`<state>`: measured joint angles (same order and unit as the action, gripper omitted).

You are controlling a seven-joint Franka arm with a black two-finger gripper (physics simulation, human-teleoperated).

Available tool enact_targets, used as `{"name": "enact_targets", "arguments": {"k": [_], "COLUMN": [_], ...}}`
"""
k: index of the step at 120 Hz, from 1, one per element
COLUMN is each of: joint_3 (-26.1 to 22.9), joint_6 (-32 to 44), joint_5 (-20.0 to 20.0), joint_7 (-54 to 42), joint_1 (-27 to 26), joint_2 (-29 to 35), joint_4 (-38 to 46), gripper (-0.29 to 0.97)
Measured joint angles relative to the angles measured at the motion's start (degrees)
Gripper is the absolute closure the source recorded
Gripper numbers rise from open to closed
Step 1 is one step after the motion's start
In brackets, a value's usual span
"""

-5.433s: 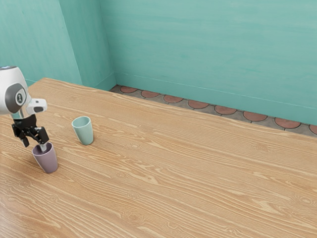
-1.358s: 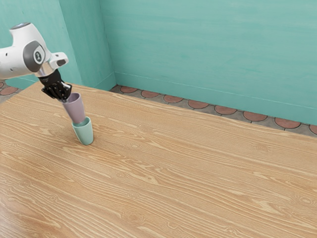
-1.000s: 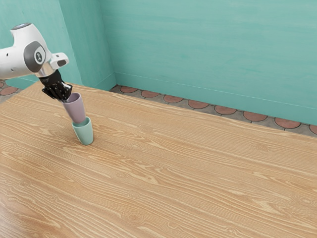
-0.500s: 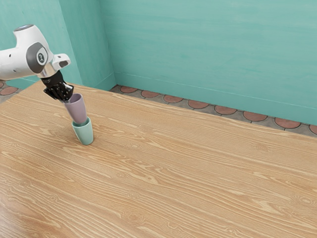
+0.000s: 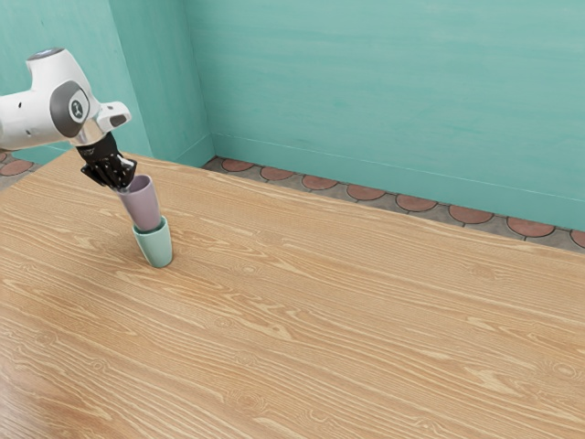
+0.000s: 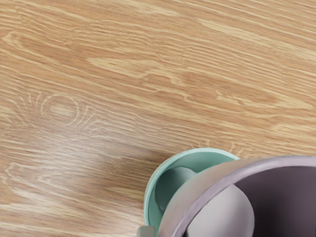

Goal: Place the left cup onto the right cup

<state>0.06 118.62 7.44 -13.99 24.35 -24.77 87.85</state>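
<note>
Probably light, stiff plastic: claw point(image 5: 116, 175) pinches tilted mauve cup point(image 5: 142, 203) at rim, w/ base nested in teal cup point(image 5: 154, 247).

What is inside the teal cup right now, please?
The purple cup stands tilted with its lower part inside the teal cup. The teal wall hides how deep its base goes; the wrist view shows some bare teal interior beside it.

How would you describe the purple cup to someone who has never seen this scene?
On the wooden table, look near the corner by the teal walls, under the gripper. Two cups are there; the purple cup is the tilted upper one, its base inside the upright green cup.
</note>
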Motion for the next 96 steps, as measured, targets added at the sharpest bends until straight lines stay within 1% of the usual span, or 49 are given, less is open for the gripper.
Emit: {"name": "enact_targets", "arguments": {"k": [96], "joint_3": [-0.1], "joint_6": [0.1], "joint_5": [0.1], "joint_7": [0.2], "joint_1": [0.0], "joint_2": [-2.1], "joint_4": [-0.7], "gripper": [0.78]}}
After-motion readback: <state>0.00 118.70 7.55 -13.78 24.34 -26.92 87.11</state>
